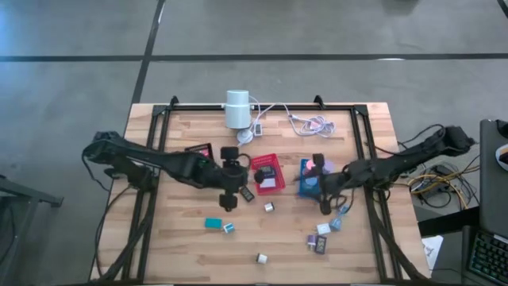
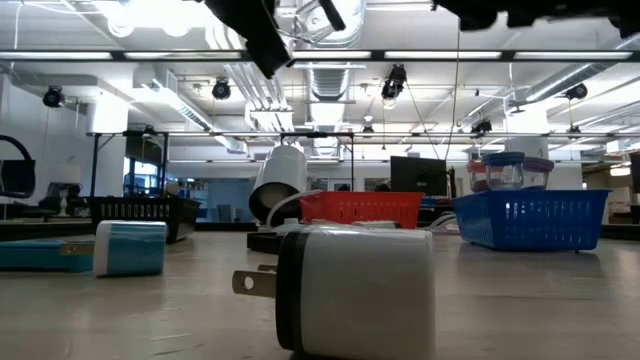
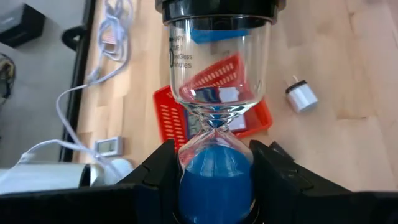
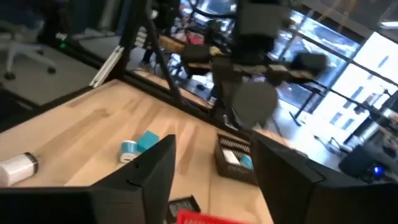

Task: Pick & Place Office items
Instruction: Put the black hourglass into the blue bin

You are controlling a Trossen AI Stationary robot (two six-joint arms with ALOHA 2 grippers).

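blue-sand hourglass (image 3: 214, 124) is clamped in the left claw (image 3: 214, 180), held over the desk (image 1: 159, 238) just left of the red tray (image 1: 267, 174). right claw (image 4: 214, 171) sits open and empty by the blue tray (image 1: 309, 179). small office items (image 1: 321, 238) lie scattered along the near side.

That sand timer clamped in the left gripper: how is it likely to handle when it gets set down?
The sand timer looks like clear glass, so probably fragile and slick between the left gripper's fingers. Its pinched waist and tall shape suggest it could tip if released off vertical. The blue sand sits at one end, so its weight is likely uneven.
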